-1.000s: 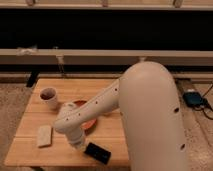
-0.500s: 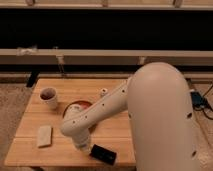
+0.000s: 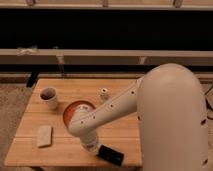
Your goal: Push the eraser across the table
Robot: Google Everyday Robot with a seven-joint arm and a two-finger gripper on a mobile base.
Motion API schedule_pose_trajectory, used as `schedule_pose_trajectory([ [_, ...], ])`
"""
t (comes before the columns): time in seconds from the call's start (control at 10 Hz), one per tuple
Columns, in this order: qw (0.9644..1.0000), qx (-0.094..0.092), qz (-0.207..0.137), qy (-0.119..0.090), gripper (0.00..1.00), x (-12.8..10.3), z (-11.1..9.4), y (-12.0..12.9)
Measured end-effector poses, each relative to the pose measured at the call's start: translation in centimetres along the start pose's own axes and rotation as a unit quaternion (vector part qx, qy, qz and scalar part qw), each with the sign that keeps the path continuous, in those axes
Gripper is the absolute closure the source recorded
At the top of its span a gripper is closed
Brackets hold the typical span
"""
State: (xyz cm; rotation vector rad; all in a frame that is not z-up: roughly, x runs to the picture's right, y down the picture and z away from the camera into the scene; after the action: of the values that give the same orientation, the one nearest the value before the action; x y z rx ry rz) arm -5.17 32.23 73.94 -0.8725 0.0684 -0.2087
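One arm bent, tool point(image 3: 90, 146) by eraser point(image 3: 110, 155)

The table point(image 3: 75, 150) was light honey wood, its planks showing as thin, darker lines. The eraser point(image 3: 110, 154) was plain black. The arm point(image 3: 107, 112) was off-white with a row of small dark dots along it, and the gripper point(image 3: 89, 145), down beside the eraser, looked pale grey-white. The plate point(image 3: 74, 108) was orange with a darker rim. The cup point(image 3: 48, 95) was white outside and dark red-brown inside. The block point(image 3: 44, 136) was pale beige. 1 small cream bottle point(image 3: 104, 93) stood behind.
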Motion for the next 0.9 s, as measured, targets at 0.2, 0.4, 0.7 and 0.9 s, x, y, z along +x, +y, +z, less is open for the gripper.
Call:
schedule_pose_trajectory([
  [0.2,0.9999,-0.002,0.016,0.005,1.00,1.9,0.1,0.5],
  [0.4,0.9996,-0.004,0.025,0.009,1.00,3.0,0.3,0.7],
  [0.7,0.9991,-0.005,0.039,0.015,1.00,4.7,0.2,1.2],
  [0.9,0.9988,-0.003,0.046,0.018,1.00,5.6,0.1,1.5],
])
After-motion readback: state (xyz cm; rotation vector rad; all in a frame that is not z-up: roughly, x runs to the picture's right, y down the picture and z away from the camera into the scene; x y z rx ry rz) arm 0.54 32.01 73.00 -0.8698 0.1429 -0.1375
